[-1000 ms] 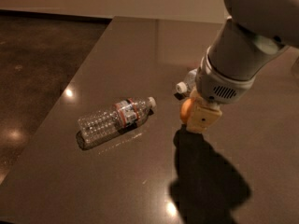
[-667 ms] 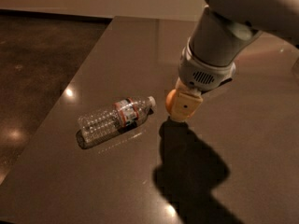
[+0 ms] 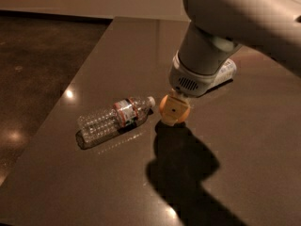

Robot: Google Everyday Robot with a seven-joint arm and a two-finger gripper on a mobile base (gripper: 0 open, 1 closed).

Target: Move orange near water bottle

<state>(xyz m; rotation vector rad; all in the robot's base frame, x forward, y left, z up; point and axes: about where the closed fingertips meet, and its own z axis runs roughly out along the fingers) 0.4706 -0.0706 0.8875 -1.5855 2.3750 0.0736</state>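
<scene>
Gripping the orange [image 3: 164,111] between closed jaws, the gripper [image 3: 175,112] sits at the end of the arm, which enters from the 1 o'clock corner of the camera view and descends toward the middle of the table [image 3: 94,182]. One finger pad [image 3: 176,108] shows as a pale square patch across the front of the fruit. The water bottle [image 3: 115,119] lies on its side, with its white cap [image 3: 151,100] pointing to 2 o'clock and its base to 8 o'clock. Compared with the views from one second ago, the orange has travelled toward 9 o'clock. The earlier clear gap to the cap has closed, and the fruit now sits just beside the cap, at its 3 o'clock, apparently not touching. The water bottle has not shifted. The arm's shadow [image 3: 183,164] meets the underside of the orange at 6 o'clock, but the fruit is still held a little above the table surface, not touching it. A second bottle [image 3: 228,69] lies behind the arm at 1 o'clock, mostly hidden, and is not the target. Judged against the task, the transport phase appears nearly complete. The remaining steps are probably to set the orange down, release it, and retract. Risk: a round fruit released this close may roll against the cap and nudge the light, empty-looking bottle.
</scene>
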